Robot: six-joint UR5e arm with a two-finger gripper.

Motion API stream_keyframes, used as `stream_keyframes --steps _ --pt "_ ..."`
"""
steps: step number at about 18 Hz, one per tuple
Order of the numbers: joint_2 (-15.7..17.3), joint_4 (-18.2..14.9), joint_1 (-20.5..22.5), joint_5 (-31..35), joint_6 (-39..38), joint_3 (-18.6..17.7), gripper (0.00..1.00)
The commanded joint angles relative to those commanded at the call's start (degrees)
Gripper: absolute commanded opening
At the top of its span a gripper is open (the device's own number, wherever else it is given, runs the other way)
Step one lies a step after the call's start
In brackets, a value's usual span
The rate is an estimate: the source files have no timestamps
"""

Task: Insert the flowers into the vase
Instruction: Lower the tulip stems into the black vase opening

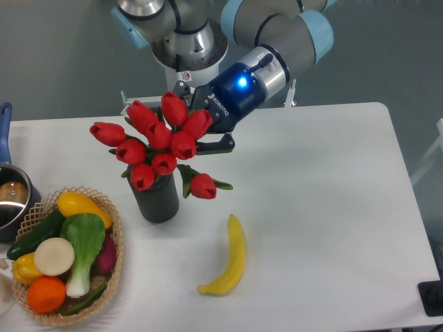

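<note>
The flowers [160,142], a bunch of red tulip buds with green stems, are above the dark grey ribbed vase [158,200] at the left middle of the white table. One bud hangs to the right of the vase's rim. My gripper [205,142] is right behind the bunch at bud height, coming in from the upper right. One black finger [220,144] shows to the right of the buds. The rest of the jaws is hidden by the blooms, so I cannot tell whether they hold anything.
A yellow banana [232,259] lies in front and to the right of the vase. A wicker basket [115,238] of vegetables and fruit stands at the front left. A steel pot with a blue handle [10,197] sits at the left edge.
</note>
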Motion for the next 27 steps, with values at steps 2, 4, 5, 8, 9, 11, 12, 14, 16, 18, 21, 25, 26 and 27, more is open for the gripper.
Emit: stream_keyframes --steps 2,4,5,8,9,11,12,14,16,18,21,25,26,27 --pt "-0.3 0.3 0.0 0.0 2.4 -1.5 0.10" --pt "-0.4 0.4 0.0 0.0 3.8 -3.0 0.11" --pt "-0.4 0.4 0.0 0.0 4.1 -3.7 0.11" --pt "-0.3 0.4 -0.6 0.0 4.5 -4.8 0.12" --pt "-0.3 0.4 -0.8 0.0 4.6 -5.2 0.12" --pt "-0.4 1.1 -0.9 0.1 4.7 -6.1 0.15" --pt "-0.4 1.5 -0.9 0.1 5.1 -6.6 0.15" --pt "-0.5 1.7 -1.5 0.1 6.4 -7.6 0.16" --pt "-0.6 1.7 -2.0 0.2 7.8 -8.9 0.18" --pt "-0.4 1.8 -2.1 0.3 9.4 -11.0 0.20" --pt "0.0 1.7 -2.9 0.6 12.2 -14.2 0.26" --pt "0.6 1.7 -2.8 0.7 12.8 -16.8 0.40" --pt "0.5 1.7 -2.8 0.7 12.8 -16.8 0.49" --pt "0.4 1.6 -2.8 0.8 12.8 -16.8 0.62"
